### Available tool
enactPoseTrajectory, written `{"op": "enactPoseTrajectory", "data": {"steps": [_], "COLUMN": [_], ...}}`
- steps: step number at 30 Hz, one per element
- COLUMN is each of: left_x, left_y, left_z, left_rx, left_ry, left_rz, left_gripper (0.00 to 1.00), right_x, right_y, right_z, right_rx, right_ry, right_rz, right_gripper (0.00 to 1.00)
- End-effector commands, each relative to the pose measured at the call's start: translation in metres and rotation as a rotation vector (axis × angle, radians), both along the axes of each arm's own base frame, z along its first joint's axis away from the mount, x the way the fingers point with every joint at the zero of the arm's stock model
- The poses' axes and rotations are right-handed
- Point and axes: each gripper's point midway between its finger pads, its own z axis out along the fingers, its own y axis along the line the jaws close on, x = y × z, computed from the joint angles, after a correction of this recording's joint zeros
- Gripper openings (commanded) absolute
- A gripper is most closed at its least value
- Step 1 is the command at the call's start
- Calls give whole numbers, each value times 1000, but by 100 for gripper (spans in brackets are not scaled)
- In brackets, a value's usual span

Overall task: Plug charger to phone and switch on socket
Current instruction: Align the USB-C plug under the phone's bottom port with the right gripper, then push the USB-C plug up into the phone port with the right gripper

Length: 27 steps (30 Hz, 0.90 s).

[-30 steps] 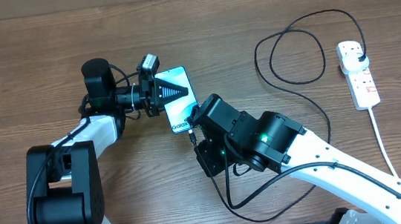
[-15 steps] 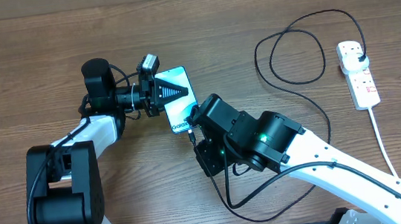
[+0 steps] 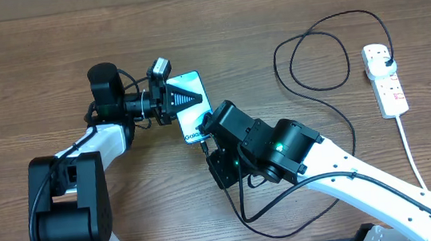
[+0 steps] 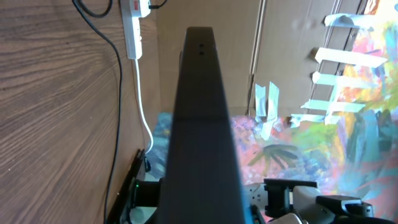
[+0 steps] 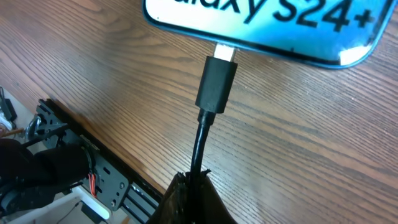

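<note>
The phone (image 3: 193, 83), screen glowing light blue, is held tilted in the air above the table's middle left. My left gripper (image 3: 182, 99) is shut on it from the left. In the left wrist view the phone (image 4: 200, 124) shows edge-on as a dark bar. My right gripper (image 3: 206, 135) is shut on the charger cable (image 5: 198, 152) just behind its black connector (image 5: 217, 84). The connector's metal tip (image 5: 225, 53) meets the bottom edge of the phone (image 5: 267, 25), part of it still showing. The cable (image 3: 335, 108) loops right to its black plug (image 3: 386, 58) in the white socket (image 3: 386, 82).
The socket's thick white cord (image 3: 412, 156) runs down to the table's front right. The charger's slack loops (image 3: 314, 62) lie between my right arm and the socket. The socket (image 4: 134, 25) also shows in the left wrist view.
My right gripper has shifted slightly up and left, bringing the connector closer against the phone's bottom edge. The left arm and phone have not moved.
</note>
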Motion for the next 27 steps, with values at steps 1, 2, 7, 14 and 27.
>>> {"op": "enactPoseTrajectory", "data": {"steps": [1, 2, 7, 14, 27], "left_x": [1, 1, 1, 1, 1], "left_y": [0, 0, 0, 0, 0], "left_z": [12, 12, 12, 12, 12], "left_rx": [-14, -14, -14, -14, -15], "left_ry": [-101, -101, -105, -109, -134], "left_rz": [-27, -27, -27, -27, -27], "left_gripper": [4, 4, 4, 4, 4], "right_x": [-3, -3, -3, -3, -3], "right_y": [-4, -4, -4, -4, -4], "right_z": [-5, -6, -6, -6, -6], "right_rx": [-24, -27, -27, -27, -27], "right_ry": [5, 7, 7, 6, 5], "right_rz": [6, 6, 6, 5, 5], "right_gripper": [4, 4, 4, 4, 4]}}
